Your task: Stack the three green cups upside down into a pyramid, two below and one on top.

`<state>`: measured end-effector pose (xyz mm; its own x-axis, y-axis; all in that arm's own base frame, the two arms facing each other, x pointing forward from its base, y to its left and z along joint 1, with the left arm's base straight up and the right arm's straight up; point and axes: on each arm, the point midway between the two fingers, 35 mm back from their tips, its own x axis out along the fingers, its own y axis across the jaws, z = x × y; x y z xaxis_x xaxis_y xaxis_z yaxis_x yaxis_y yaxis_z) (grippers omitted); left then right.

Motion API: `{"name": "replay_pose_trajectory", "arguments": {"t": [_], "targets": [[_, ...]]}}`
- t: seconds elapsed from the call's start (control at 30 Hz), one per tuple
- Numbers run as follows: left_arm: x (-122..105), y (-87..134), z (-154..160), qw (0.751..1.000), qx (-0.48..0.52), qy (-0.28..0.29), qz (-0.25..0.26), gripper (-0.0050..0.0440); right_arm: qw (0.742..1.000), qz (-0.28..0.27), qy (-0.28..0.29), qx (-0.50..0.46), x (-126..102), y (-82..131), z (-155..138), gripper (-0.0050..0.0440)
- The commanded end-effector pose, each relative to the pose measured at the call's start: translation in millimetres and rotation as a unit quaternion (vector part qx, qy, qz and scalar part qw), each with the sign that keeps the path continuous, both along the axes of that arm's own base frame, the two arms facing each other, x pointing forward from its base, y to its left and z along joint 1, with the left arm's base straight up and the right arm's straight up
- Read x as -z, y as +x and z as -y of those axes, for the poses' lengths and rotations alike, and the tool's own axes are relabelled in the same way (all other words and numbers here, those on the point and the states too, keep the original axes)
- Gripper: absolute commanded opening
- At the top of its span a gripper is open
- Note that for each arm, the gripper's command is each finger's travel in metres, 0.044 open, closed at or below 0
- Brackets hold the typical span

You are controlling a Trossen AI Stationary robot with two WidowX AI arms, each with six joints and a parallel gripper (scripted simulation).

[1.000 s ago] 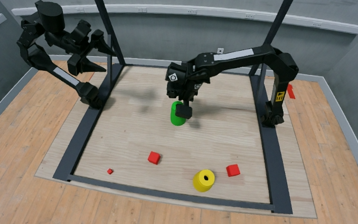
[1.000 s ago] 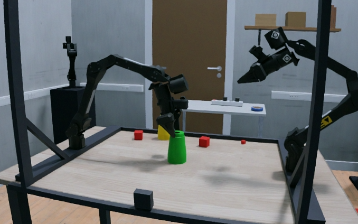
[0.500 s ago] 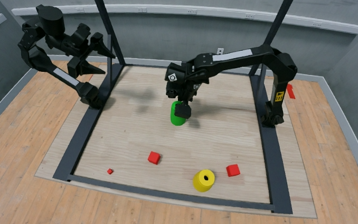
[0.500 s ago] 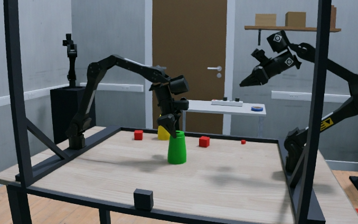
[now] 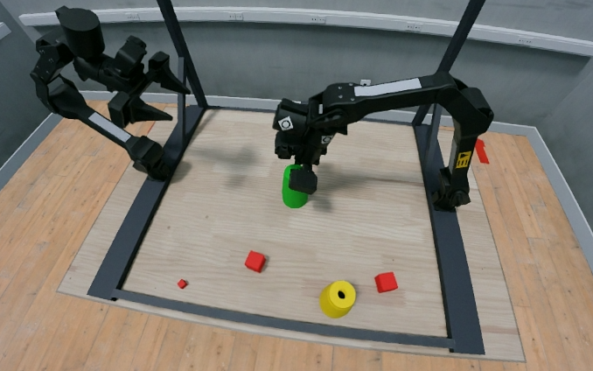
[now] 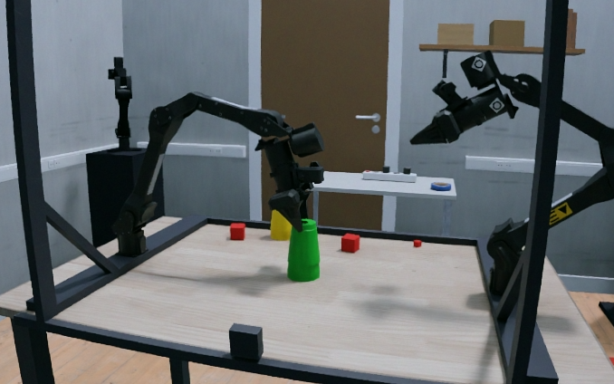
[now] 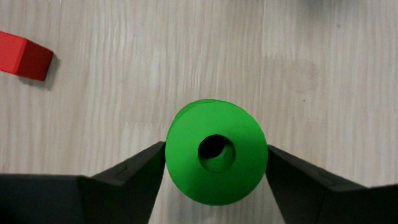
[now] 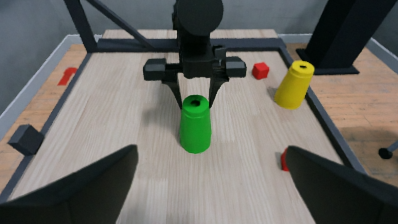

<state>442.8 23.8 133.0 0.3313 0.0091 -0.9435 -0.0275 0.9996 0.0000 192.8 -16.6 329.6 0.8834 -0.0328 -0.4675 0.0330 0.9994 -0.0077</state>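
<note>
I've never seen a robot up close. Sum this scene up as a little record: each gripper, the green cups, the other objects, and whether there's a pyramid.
left gripper: closed on the upper green cup
right gripper: open, raised, away from the cups
green cups: upside down, nested in one column; number cannot be told
yellow cup: upside down, apart
red blocks: three, one smaller
pyramid: not built

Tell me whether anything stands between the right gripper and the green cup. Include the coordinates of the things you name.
Nothing visible stands in the gap between the right gripper (image 5: 180,104) (image 6: 412,141) (image 8: 211,151) and the green cup (image 5: 292,199) (image 6: 303,254) (image 7: 240,175) (image 8: 195,131); only the left gripper (image 5: 300,184) (image 6: 302,223) (image 7: 214,150) (image 8: 195,108), its fingers at either side of the cup's top, crowds that end.
</note>
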Motion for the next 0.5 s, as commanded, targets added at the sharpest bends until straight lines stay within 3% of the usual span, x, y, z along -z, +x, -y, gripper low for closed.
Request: {"name": "replay_pose_trajectory", "arguments": {"t": [0.0, 0.47], "targets": [[-33.8, 3.4, -0.8, 0.999, 0.0, 0.002, 0.032, 0.0243, 1.0, 0.022, 0.0, 0.0, -19.6, 1.4, -0.2, 0.04], [-62.9, 3.6, -0.8, 1.0, 0.0, 0.001, 0.018, 0.0243, 0.999, 0.041, -0.007, -0.004, -46.2, 3.1, -0.3, 0.04]]}}
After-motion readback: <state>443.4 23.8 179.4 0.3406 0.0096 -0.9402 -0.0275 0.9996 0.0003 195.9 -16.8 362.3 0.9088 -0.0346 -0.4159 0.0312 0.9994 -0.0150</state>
